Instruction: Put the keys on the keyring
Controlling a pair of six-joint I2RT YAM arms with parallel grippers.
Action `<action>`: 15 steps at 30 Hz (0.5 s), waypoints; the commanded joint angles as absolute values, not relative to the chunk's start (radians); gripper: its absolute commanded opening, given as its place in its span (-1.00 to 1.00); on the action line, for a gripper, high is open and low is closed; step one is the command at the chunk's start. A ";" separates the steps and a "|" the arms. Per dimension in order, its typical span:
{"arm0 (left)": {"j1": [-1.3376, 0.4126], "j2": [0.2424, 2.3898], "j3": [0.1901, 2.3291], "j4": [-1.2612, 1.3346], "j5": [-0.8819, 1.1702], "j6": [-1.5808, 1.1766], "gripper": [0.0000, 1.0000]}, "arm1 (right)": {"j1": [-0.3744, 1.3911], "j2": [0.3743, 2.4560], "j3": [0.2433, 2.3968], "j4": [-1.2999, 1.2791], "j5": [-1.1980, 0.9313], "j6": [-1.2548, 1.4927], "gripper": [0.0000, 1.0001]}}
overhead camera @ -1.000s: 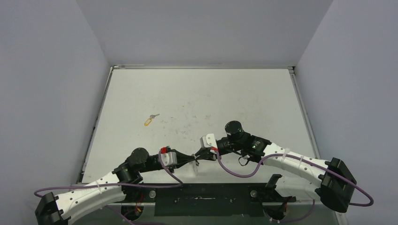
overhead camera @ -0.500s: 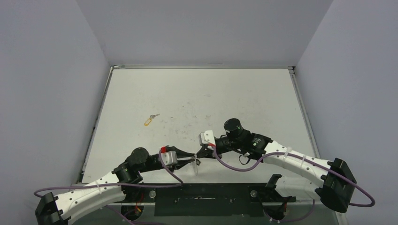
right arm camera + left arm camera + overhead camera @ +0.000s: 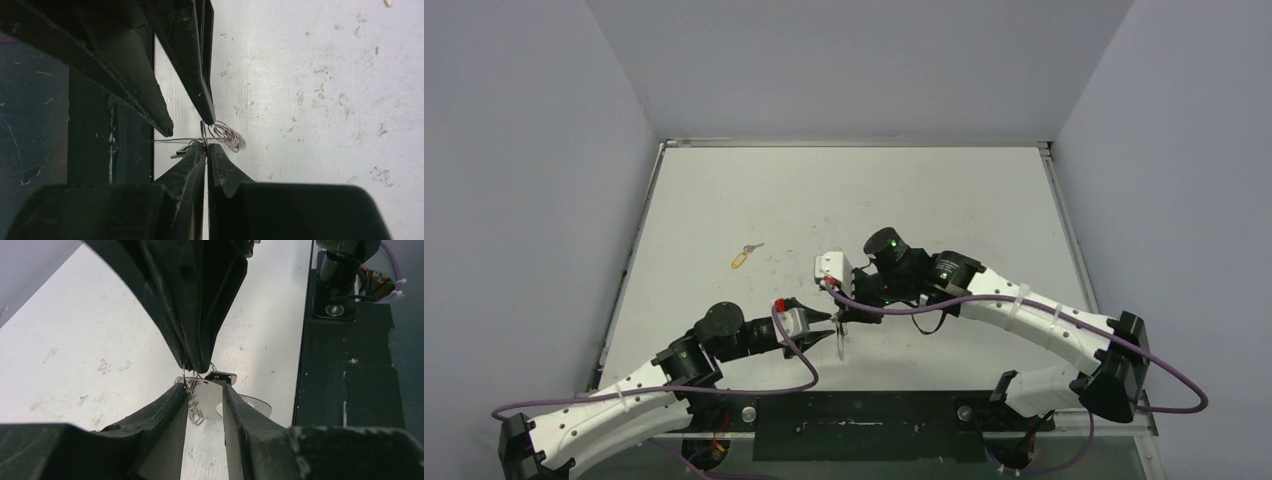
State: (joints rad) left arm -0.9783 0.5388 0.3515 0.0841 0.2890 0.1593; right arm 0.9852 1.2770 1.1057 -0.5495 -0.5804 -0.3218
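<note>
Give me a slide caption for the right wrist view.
Right claw shut on the keyring's chain; left claw open opposite it.

A second ago the left gripper (image 3: 828, 319) was clamped shut; its fingers (image 3: 170, 410) have since spread apart and released the keyring (image 3: 839, 341). The right gripper (image 3: 841, 311), whose jaws then stood slightly apart, has pinched shut on a small ring (image 3: 203, 131) of the keyring's chain and now carries it alone. The right arm has swung leftward and away from the near edge of the desk (image 3: 944, 200), and the left gripper has shifted a little away from that edge too
</note>
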 commanded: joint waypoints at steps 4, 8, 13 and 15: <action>-0.982 0.554 0.445 -0.047 0.251 0.216 -0.40 | 1.031 1.427 1.305 -0.797 -0.454 -0.251 -1.00; -0.982 0.556 0.454 -0.068 0.254 0.235 -0.40 | 1.043 1.430 1.315 -0.788 -0.440 -0.245 -1.00; -0.982 0.579 0.456 -0.059 0.261 0.244 -0.40 | 1.056 1.432 1.320 -0.776 -0.443 -0.242 -1.00; -0.983 0.596 0.456 -0.039 0.266 0.241 -0.41 | 1.059 1.437 1.322 -0.775 -0.444 -0.242 -1.00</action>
